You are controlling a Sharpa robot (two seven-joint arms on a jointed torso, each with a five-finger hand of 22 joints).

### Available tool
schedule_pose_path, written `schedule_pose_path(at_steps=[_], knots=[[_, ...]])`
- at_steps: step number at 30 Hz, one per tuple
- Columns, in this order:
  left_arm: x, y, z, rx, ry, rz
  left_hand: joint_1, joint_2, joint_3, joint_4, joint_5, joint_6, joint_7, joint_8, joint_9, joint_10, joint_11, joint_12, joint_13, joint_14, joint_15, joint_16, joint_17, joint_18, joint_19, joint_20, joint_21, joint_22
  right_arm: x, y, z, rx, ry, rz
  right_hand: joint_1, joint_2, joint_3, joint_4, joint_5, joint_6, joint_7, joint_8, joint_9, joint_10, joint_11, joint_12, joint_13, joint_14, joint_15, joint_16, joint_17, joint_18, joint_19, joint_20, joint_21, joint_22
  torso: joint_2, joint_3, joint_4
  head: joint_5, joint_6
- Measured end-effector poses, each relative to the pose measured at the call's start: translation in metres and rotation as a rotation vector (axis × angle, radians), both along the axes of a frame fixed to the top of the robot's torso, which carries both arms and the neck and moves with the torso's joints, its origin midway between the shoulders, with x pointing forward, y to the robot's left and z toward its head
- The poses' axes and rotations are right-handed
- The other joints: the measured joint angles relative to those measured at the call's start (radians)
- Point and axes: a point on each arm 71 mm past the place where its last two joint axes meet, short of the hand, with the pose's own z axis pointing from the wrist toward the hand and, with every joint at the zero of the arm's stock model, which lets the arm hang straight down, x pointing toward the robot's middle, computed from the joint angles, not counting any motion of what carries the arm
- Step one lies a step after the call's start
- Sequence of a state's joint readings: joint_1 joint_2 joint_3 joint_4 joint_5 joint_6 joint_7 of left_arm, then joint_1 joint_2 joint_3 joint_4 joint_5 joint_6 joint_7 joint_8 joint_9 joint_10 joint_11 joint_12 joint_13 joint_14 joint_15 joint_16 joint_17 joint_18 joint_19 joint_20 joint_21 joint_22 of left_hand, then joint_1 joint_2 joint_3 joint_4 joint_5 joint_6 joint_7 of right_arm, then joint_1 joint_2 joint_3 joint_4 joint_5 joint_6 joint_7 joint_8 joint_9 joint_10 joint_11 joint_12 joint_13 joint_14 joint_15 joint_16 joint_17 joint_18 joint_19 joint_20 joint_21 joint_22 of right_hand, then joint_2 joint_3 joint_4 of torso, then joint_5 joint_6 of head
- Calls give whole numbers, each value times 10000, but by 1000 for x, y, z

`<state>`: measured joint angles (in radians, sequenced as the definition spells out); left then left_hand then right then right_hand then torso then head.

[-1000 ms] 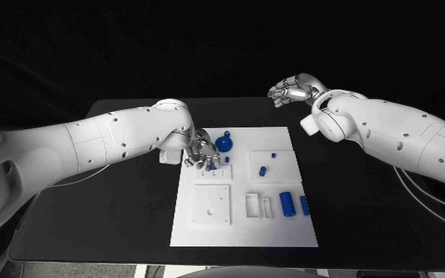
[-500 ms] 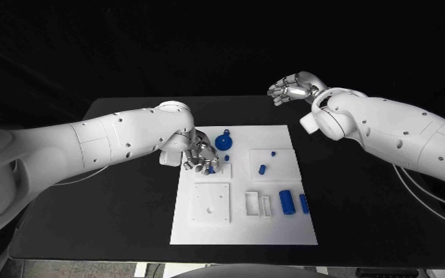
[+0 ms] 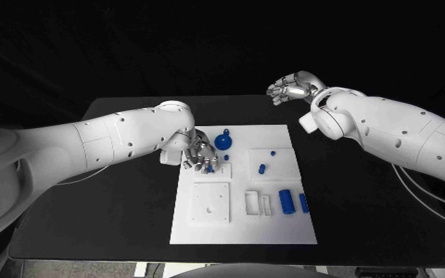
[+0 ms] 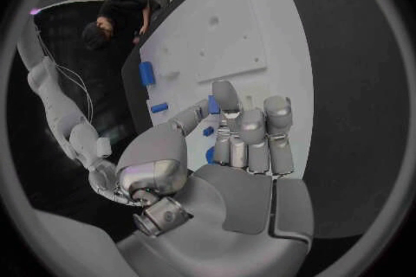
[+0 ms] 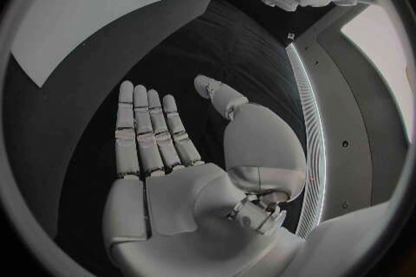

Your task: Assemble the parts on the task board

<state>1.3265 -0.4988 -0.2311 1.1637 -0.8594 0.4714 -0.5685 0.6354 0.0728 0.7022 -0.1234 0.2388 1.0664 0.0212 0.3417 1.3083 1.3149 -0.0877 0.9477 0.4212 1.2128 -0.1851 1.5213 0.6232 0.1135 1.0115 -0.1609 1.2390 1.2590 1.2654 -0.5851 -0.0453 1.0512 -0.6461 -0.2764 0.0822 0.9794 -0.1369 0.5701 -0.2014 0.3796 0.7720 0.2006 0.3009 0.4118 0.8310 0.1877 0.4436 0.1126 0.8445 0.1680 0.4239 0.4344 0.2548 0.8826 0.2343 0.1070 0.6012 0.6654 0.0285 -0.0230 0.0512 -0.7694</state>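
Blue part (image 4: 213,104) pinched at left hand (image 3: 199,156) fingertips, over task board (image 3: 278,233). Right hand (image 3: 292,89) empty, fingers spread, off board.

A black table (image 3: 111,226) stands in a very dark room. Behind it all is black. A thin bright light strip (image 5: 310,124) curves nearby.

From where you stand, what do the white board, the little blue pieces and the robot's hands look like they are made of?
The flat white task board looks like matt plastic: even white, no glare. The small blue cylinder parts look like plastic too, with a uniform colour and a soft sheen. The silver left hand and right hand look like brushed metal or metallic-painted plastic; I cannot tell which.
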Motion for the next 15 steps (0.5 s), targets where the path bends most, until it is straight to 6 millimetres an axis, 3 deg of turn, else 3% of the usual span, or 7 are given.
schedule_pose_path(at_steps=[7,12,15], knots=[[0,0,-4,54,32,42,0,0,12,11,-79,0,0,-56,-1,1,1,0,30,3,2,0,1,15,0,1,0,-1,0,0,0,1,3,4,0,0,0,0,0,1,-1,0,0,0,0,0,0,0,-1,0,0,-1,0,0,0,1,-2,0,-6,-14,-14],[1,1,-5,96,23,68,-13,13,231,79,-659,0,0,-116,-1,1,1,0,83,4,4,0,-15,14,0,1,0,-1,0,0,0,2,5,1,0,0,0,0,0,1,-1,0,0,0,0,0,-9,0,-1,0,1,-4,0,0,0,1,-4,2,-8,-35,-20],[1,0,-6,110,18,67,-31,31,242,80,-698,-1,-1,-116,-2,1,1,0,83,2,2,0,-14,12,-1,1,0,-1,0,0,0,4,7,4,0,0,0,0,0,2,-1,0,1,0,0,0,-9,1,-2,0,-8,-4,0,0,0,1,-4,6,-6,-45,-21]])
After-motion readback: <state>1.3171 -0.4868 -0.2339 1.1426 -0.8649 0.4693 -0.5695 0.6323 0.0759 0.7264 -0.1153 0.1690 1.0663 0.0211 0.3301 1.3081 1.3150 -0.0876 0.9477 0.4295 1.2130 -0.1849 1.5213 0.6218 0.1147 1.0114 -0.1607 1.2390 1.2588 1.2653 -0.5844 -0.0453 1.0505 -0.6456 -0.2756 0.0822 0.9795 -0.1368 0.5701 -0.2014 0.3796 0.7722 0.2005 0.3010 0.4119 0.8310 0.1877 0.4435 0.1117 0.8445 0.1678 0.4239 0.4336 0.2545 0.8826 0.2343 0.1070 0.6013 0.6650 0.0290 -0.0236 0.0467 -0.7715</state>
